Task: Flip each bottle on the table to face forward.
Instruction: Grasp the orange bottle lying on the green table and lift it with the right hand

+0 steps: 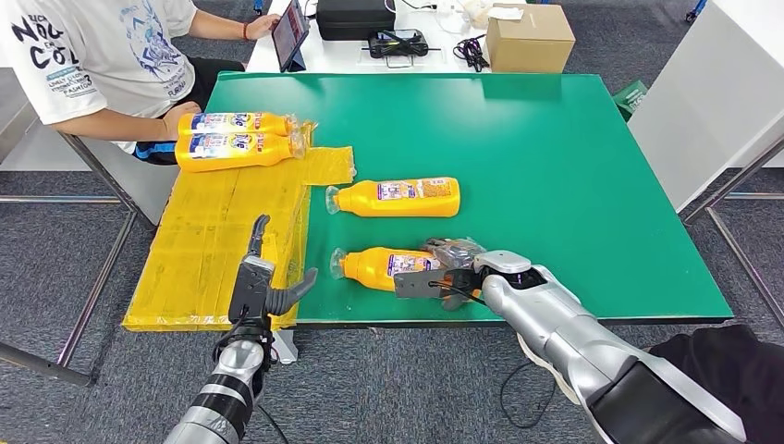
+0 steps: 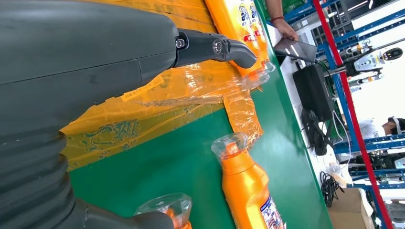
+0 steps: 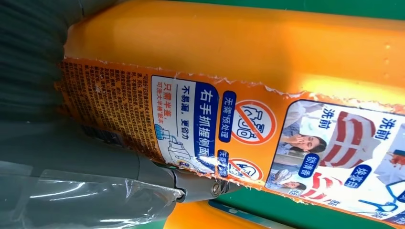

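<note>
head view shows the green counter [image 1: 573, 166] with a yellow plastic-wrapped sheet [image 1: 222, 231] on its left part, two bottles [image 1: 236, 139] lying on it. nearer the robot, the near bottle [image 1: 374, 266] lies on its side, long axis left to right, clear cap leftward, base inside the right hand [image 1: 444, 273], whose open fingers [image 1: 450, 248] stand either side of it. far bottle [image 1: 398, 197] lies parallel beyond. left hand [image 1: 263, 287] hovers open, empty, beside the cap. smooth orange plastic; its glossy label [image 3: 248, 124] has torn edges.
</note>
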